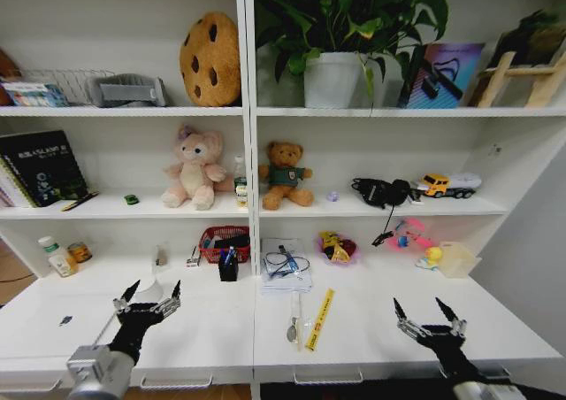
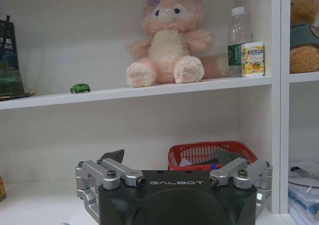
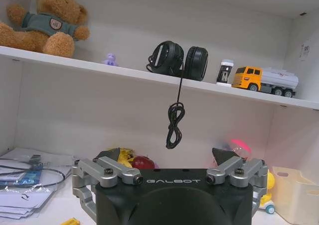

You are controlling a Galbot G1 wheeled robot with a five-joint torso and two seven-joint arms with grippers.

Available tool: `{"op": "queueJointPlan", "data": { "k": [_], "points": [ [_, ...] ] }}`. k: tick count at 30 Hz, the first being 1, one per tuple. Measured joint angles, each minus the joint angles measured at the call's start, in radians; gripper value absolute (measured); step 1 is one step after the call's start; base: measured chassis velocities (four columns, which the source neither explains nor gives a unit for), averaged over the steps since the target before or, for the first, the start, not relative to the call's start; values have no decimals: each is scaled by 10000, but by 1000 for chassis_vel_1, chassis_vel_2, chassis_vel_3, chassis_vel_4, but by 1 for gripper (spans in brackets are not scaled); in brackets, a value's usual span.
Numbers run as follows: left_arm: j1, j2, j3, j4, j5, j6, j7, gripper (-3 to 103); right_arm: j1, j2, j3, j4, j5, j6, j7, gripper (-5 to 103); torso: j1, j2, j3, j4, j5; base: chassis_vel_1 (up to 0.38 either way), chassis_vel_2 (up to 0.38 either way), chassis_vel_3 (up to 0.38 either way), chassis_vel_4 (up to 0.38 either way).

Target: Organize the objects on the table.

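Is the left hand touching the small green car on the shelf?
Apart. In the head view, the left hand hangs open above the desk, while the green car sits on the shelf higher up, white wall between.

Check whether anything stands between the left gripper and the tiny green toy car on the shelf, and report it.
Nothing visible does. The left gripper hovers open over the long white desk, and the tiny green toy car sits on the shelf above and beyond it, with open air between. The pink plush bear sits farther along that shelf, apart from the car.

Smooth white table [image 1: 371, 329] — fluffy plush bear [image 1: 193, 172]
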Motion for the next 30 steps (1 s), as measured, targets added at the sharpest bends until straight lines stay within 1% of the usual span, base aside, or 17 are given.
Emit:
{"op": "queueJointPlan", "data": {
  "k": [6,10,12,16,17,18,19,21,22,24,25,26,28,29,30],
  "points": [
    [0,0,0,0,0,0,0,100,6,-4,-4,-6,4,-9,3,100,0,0,1,0,1,68,60,-50,-51],
    [0,0,0,0,0,0,0,100,10,-5,-7,-10,7,-13,3,100,0,0,0,-1,1,155,158,-167,-160],
    [0,0,0,0,0,0,0,100,12,-6,-9,-11,8,-14,3,100,3,-1,2,3,0,201,192,-221,-190],
    [0,0,0,1,0,0,0,100,13,-5,-13,-11,10,-17,3,100,0,0,0,0,-2,232,232,-225,-233],
    [0,0,0,1,0,0,0,100,14,-5,-13,-11,11,-17,3,100,1,0,0,-1,-12,256,254,-264,-249],
    [0,0,0,1,0,0,0,100,14,-5,-13,-11,11,-17,3,100,1,0,0,-1,-12,256,254,-264,-249],
    [0,0,0,-1,0,0,1,100,15,-7,-15,-14,11,-20,3,100,2,0,1,-1,12,295,297,-276,-286],
    [0,0,0,1,0,0,1,100,14,-7,-15,-14,12,-22,3,100,1,1,0,2,-11,276,300,-279,-285],
    [0,0,0,1,0,0,1,100,14,-7,-15,-14,12,-22,3,100,1,1,0,2,-11,276,300,-292,-284],
    [0,0,0,0,0,0,1,100,14,-7,-15,-15,12,-23,3,100,-1,2,0,0,5,324,321,-328,-305],
    [0,0,0,0,0,0,0,100,15,-7,-15,-15,12,-23,3,100,1,0,1,0,6,336,337,-343,-355],
    [0,0,0,0,0,0,0,100,15,-7,-15,-15,12,-23,3,100,1,0,1,2,-7,339,356,-343,-355],
    [0,0,0,0,0,0,0,100,15,-7,-15,-14,12,-23,3,100,-1,1,-1,0,-8,339,356,-354,-356],
    [0,1,0,0,0,0,0,100,15,-7,-15,-15,12,-23,3,100,-2,2,-1,-1,2,368,380,-364,-387],
    [0,0,0,0,0,0,1,100,15,-8,-15,-15,12,-23,3,100,2,0,1,1,4,367,394,-382,-387]
  ]
}}
